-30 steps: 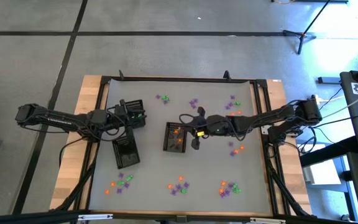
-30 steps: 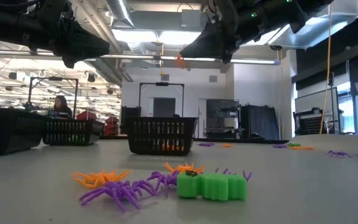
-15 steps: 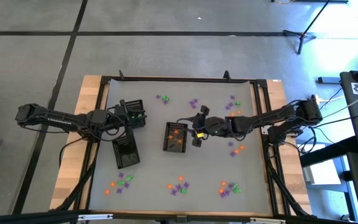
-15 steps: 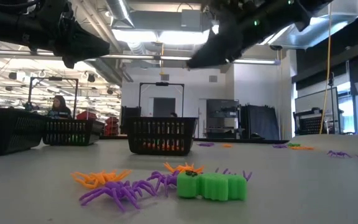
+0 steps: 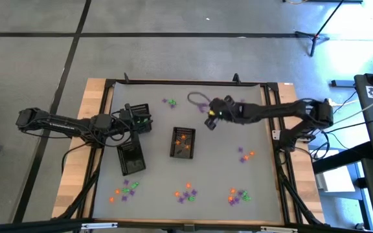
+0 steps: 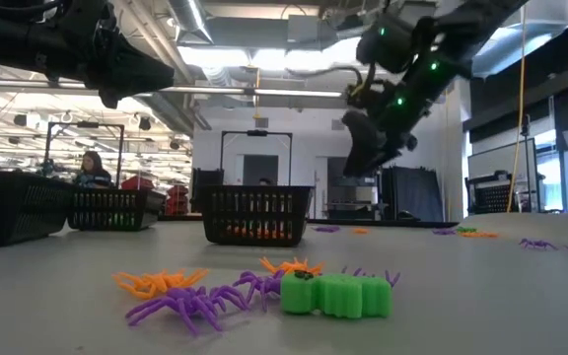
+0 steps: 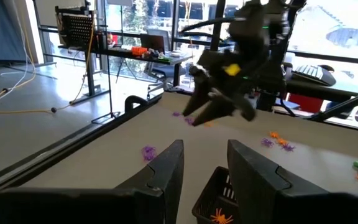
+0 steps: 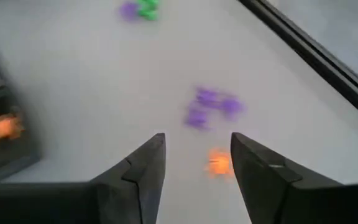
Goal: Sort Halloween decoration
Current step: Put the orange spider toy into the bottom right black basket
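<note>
The Halloween decoration lies in small clusters of orange, purple and green trinkets along the near edge (image 5: 186,193) and the far part (image 5: 171,101) of the grey table. Some orange pieces lie in the middle black tray (image 5: 174,147). My right gripper (image 5: 210,121) hangs open above the table, past that tray's far right corner. Purple trinkets (image 8: 213,106) and an orange one (image 8: 218,163) lie on the table ahead of its fingers. My left gripper (image 5: 149,123) waits open over the far-left tray (image 5: 139,109), with nothing between its fingers.
A third black tray (image 5: 132,158) stands left of the middle one. More trinkets lie at the right (image 5: 245,155) and far right (image 5: 243,103). In the low view a green piece (image 6: 335,295) and purple and orange spiders lie close to the near edge.
My right gripper has opened over the middle tray, and the orange trinket that hung from it no longer shows there. It has then swung away from the tray toward the table's far edge and a little to the right.
</note>
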You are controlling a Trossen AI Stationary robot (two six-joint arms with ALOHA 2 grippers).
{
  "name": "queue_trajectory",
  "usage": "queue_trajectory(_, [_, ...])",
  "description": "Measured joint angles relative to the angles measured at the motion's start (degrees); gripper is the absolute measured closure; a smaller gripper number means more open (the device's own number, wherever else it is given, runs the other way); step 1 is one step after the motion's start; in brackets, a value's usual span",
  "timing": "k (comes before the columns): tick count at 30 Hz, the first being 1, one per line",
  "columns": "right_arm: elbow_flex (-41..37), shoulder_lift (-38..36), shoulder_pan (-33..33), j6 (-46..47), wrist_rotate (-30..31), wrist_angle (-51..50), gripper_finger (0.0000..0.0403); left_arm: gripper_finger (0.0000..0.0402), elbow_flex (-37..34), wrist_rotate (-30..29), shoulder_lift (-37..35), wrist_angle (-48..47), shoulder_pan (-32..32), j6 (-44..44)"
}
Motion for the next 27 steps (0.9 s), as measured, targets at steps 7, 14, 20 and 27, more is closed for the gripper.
queue_trajectory(7, [-0.9,3.1,-7.9,0.0,-4.3,0.0,0.0235,0.0286,0.0,-0.3,0.0,0.0,0.0,0.0])
queue_trajectory(14, [-0.9,10.5,-8.9,0.0,-7.7,2.4,0.0247,0.0286,0.0,-0.3,0.0,0.0,0.0,0.0])
queue_trajectory(20, [-0.6,14.3,-8.9,0.0,-10.0,3.2,0.0272,0.0286,0.0,-0.4,0.0,0.0,0.0,0.0])
queue_trajectory(27, [-0.7,13.8,-8.8,-0.5,-10.6,3.4,0.0358,0.0286,0.0,-0.4,0.0,0.0,0.0,0.0])
